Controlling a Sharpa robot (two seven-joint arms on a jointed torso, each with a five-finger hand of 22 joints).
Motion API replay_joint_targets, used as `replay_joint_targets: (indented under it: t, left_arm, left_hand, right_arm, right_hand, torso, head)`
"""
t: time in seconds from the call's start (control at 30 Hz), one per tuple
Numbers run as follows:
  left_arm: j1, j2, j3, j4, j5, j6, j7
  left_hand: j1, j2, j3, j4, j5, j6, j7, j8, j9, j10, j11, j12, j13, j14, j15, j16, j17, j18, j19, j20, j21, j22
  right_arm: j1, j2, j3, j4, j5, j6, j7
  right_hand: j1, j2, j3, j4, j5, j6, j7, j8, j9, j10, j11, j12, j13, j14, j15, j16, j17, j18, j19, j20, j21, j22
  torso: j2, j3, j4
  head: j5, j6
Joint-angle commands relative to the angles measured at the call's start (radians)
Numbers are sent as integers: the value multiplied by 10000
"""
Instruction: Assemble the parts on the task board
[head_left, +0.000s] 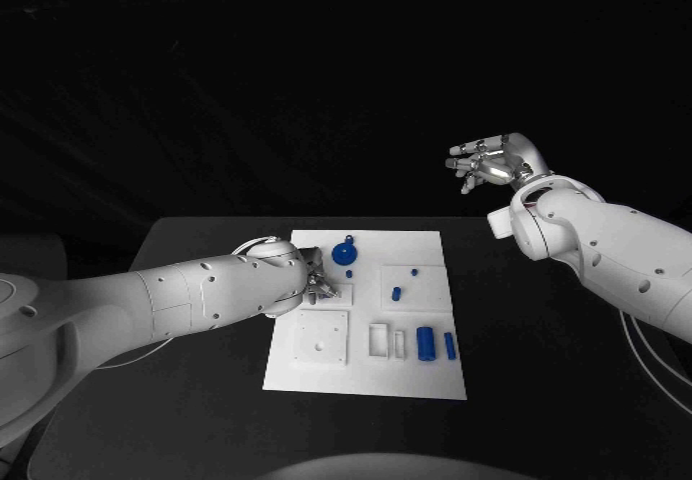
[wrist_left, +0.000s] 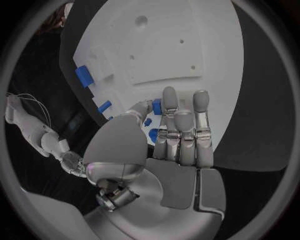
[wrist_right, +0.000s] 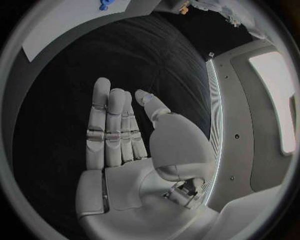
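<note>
Over the task board, the left hand fingers touch small blue parts; right hand empty, fingers loosely apart.

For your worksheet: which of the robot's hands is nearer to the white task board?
Left. The left hand is over the task board, at its left part; the right hand is raised beyond the table's far right corner.

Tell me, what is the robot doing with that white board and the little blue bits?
It is putting small blue parts together on the white task board. Its left hand is down over the board's left side, fingers reaching at a small blue part. Its right hand is lifted beyond the table, open and holding nothing. Other blue parts, like the round one and the cylinder, lie on the board.
</note>
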Motion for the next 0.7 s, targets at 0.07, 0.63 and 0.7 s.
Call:
replay_joint_targets:
  t: [0.07,0.63,0.7]
  left_arm:
    - [-60,60,-20,-19,-151,-59,55]
    - [-63,-70,-18,45,-287,-126,23]
    - [-63,-83,-18,50,-296,-155,24]
  left_hand:
    - [41,-84,564,-499,4,344,-319,15,-20,397,-328,-35,5,173,-187,-70,-43,-12,81,-11,-49,180]
    - [-354,-543,-552,711,-1399,456,-429,12,-353,252,-344,72,110,181,-188,-180,-138,-96,173,-12,-329,173]
    - [-334,-552,-590,777,-1421,463,-428,13,-347,250,-343,78,113,181,-191,-180,-141,-97,180,-12,-351,172]
  right_arm:
    - [1,13,5,7,11,133,104]
    - [1,-23,4,8,19,130,92]
    - [1,-25,4,12,19,127,91]
  right_hand:
    - [-100,36,46,-2,64,15,19,-36,-12,-38,25,2,-17,76,-24,-48,17,-77,279,-26,26,-8]
    - [-125,7,21,59,99,-57,32,-38,-13,-55,32,6,-18,69,-17,-63,10,-80,268,-19,32,-55]
    - [-125,7,21,59,99,-57,32,-38,-13,-55,32,6,-18,69,-17,-63,10,-80,268,-19,32,-55]
  torso:
    - [0,3,-2]
    - [2,-7,4]
    - [4,-6,1]
  head:
    - [-2,2]
    - [-32,14]
    - [-31,25]
